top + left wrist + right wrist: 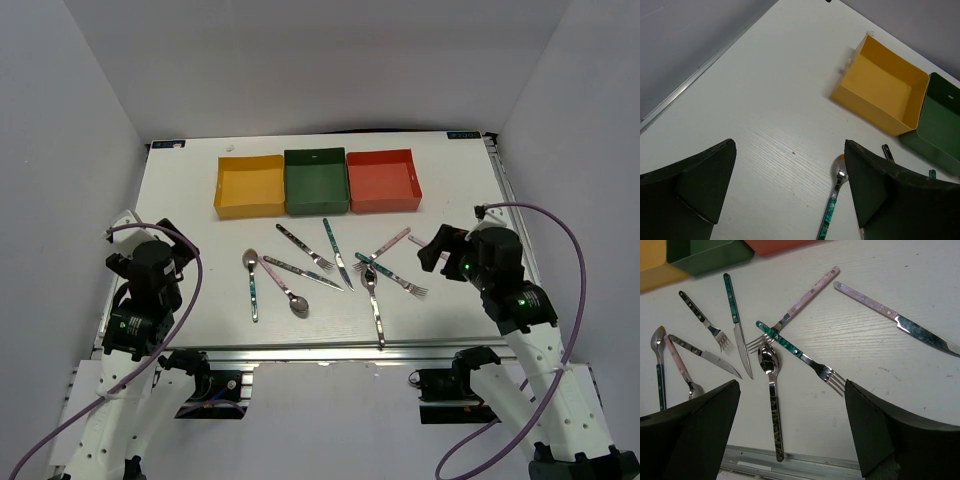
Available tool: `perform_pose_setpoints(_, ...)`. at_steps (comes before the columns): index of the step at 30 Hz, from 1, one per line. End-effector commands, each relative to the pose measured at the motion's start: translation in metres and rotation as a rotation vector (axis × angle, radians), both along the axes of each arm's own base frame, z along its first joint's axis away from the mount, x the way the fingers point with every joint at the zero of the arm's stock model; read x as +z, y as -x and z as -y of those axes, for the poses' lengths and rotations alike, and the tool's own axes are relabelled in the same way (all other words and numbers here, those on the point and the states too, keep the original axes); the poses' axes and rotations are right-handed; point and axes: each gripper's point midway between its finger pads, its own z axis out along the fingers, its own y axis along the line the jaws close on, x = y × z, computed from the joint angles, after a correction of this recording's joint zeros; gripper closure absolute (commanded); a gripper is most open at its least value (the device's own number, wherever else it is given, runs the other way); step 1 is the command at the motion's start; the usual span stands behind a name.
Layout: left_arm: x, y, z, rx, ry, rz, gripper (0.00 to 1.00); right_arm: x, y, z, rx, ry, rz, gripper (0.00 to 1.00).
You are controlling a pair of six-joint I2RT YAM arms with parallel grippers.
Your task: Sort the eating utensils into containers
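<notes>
Three boxes stand in a row at the back: yellow (250, 187), dark green (316, 181), red (382, 180). Several utensils lie loose in front of them: a teal spoon (251, 285), a pink spoon (285, 290), a teal knife (336, 254), a teal fork (390, 274) and a dark spoon (374, 305). My left gripper (175, 250) is open and empty, left of the teal spoon (832, 205). My right gripper (437, 250) is open and empty, right of the dark spoon (771, 400) and teal fork (797, 351). A pink knife (890, 315) lies at the right.
The table's near metal edge (790, 462) runs just under the dark spoon's handle. White walls close in the left, back and right. The yellow box (880, 87) and the green box (940, 125) show ahead of the left gripper.
</notes>
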Motion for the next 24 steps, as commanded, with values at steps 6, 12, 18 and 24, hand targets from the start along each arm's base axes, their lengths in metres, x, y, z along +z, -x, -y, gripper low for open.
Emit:
perform_pose_setpoints(6, 0.004, 0.001, -0.002, 0.010, 0.003, 0.013, 0.02, 0.028, 0.003, -0.030, 0.168, -0.094, 0.084, 0.11)
perform_pose_setpoints(12, 0.003, 0.001, -0.002, 0.009, 0.003, 0.010, 0.02, 0.031, 0.003, -0.060, 0.265, -0.229, 0.038, 0.11)
perform_pose_setpoints(18, 0.000, -0.002, 0.001, -0.002, 0.003, 0.001, 0.02, -0.020, 0.000, -0.091, 0.248, -0.039, -0.147, 0.11)
perform_pose_setpoints(24, -0.003, -0.005, 0.003, -0.012, -0.001, -0.017, 0.02, -0.090, 0.028, -0.125, 0.233, 0.229, -0.262, 0.11)
